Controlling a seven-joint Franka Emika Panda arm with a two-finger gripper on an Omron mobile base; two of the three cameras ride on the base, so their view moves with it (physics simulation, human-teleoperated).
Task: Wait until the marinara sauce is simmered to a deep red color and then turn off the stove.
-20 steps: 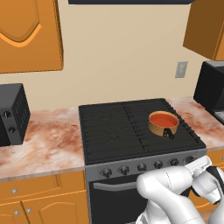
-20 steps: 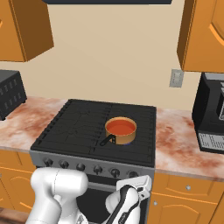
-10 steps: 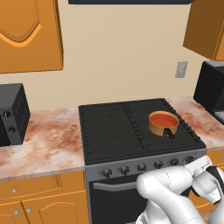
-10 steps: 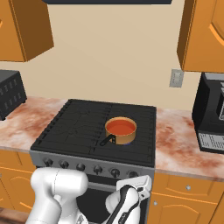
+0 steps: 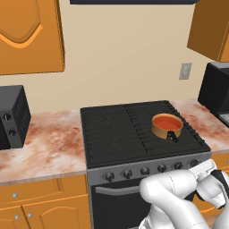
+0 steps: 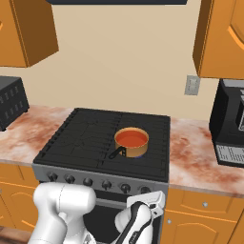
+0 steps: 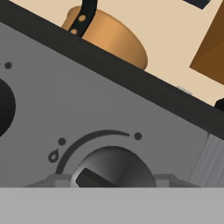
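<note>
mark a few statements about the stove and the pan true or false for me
1. The saucepan sits on the right half of the stove. True.
2. The marinara sauce is covered by a lid. False: its orange-red surface lies open.
3. The pan's black handle points toward the knob panel. True.
4. A knob sits close in front of the claw in the hand view. True.
5. The pan stands on the marble counter. False: it rests on the stove's grates.

the white jointed arm (image 5: 172, 197) bends low and forward, its dark wrist (image 5: 214, 191) beside the white hand (image 6: 151, 202). the claw is open, its tips pointing forward at close range.
</note>
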